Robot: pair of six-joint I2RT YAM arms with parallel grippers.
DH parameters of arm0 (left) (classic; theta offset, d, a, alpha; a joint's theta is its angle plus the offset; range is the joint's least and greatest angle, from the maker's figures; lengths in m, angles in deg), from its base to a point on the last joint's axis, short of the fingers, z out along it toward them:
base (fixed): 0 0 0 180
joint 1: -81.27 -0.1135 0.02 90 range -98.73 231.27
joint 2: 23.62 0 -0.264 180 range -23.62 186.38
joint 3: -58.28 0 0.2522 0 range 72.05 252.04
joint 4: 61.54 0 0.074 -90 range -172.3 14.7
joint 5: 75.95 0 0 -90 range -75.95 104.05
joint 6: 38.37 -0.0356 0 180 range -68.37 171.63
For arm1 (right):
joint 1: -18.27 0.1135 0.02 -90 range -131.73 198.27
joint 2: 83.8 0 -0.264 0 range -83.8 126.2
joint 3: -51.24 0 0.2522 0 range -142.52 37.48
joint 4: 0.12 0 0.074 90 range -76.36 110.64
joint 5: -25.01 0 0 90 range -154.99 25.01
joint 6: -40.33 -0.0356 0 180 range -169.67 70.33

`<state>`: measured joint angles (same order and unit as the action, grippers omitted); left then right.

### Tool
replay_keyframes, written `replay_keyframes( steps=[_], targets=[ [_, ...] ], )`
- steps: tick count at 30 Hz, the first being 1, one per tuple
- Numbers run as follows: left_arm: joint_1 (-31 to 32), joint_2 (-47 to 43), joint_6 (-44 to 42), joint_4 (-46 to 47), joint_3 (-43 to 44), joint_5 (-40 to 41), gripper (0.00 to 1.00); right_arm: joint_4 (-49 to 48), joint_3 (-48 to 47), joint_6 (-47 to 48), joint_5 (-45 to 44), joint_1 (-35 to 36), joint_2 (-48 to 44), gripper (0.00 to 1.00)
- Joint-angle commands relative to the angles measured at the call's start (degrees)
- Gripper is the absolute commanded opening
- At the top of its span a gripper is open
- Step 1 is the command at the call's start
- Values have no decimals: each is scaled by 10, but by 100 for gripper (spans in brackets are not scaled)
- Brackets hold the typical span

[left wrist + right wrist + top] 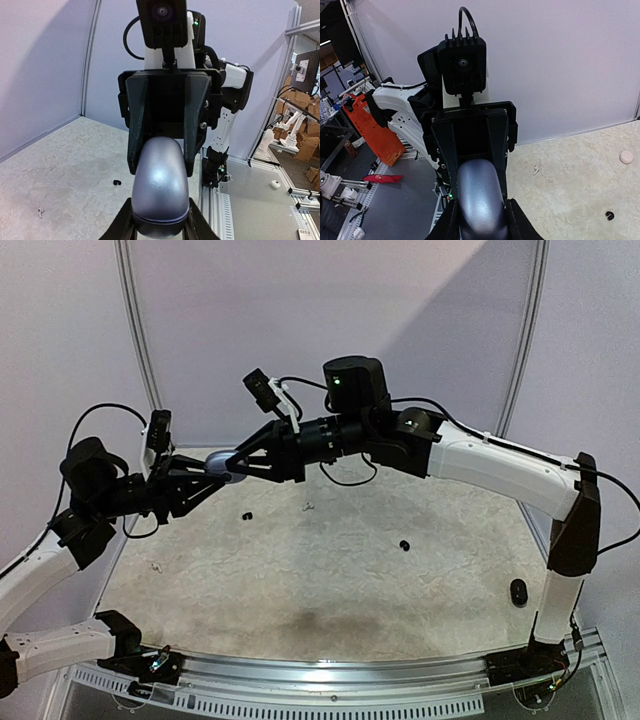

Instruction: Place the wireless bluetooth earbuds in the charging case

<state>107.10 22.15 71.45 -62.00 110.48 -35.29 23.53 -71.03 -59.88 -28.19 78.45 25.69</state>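
Both arms meet in the air over the far left corner of the tabletop (330, 590). The left jaws and the right jaws are each clamped from opposite ends on the same silvery-grey charging case (227, 473), which is held clear of the surface. Loose pieces lie below, well apart: a black earbud (245, 516) toward the far edge, a tiny pale bit (309, 506) near it, too small to identify, a second black earbud (404, 544) nearer the middle, and a larger black oval piece (517, 591) by the right edge

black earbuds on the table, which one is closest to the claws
The left black earbud, on the table close by the held grey case; the right black earbud lies well off to the side.
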Motion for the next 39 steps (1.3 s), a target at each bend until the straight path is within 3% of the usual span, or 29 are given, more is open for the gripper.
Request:
replay_keyframes(
  steps=[1, 7, 10, 12, 22, 26, 27, 29, 30, 31, 32, 39],
  targets=[
    [7, 3, -2, 13, 13, 7, 0, 8, -16, -12, 20, 2, 15, 24],
    [7, 2, 4, 20, 8, 20, 0, 28, -19, -10, 21, 2, 16, 23],
    [7, 3, 6, 21, 10, 23, 0, 38, -25, -8, 22, 4, 20, 38],
    [7, 4, 7, 23, 10, 23, 0, 44, -27, -3, 17, 6, 22, 41],
    [7, 5, 0, 13, 9, 24, 0, 38, -24, -7, 6, 5, 15, 8],
    [7, 4, -9, -12, 8, 46, 0, 37, -23, -11, 1, 4, 14, 0],
    [7, 3, -15, -26, 8, 60, 12, 36, -21, -12, -5, 3, 14, 0],
    [7, 0, -37, -56, 11, 93, 53, 38, -12, -18, -26, -2, 9, 0],
    [7, -1, -54, -75, 14, 110, 65, 38, -4, -23, -35, -8, 6, 0],
    [6, -2, -71, -100, 18, 135, 89, 38, 4, -27, -42, -14, 4, 0],
    [6, -3, -91, -118, 22, 152, 98, 40, 14, -40, -51, -22, 0, 0],
    [2, 12, -208, -251, 56, 295, 99, 81, 107, -125, -108, -106, -4, 0]
  ],
)
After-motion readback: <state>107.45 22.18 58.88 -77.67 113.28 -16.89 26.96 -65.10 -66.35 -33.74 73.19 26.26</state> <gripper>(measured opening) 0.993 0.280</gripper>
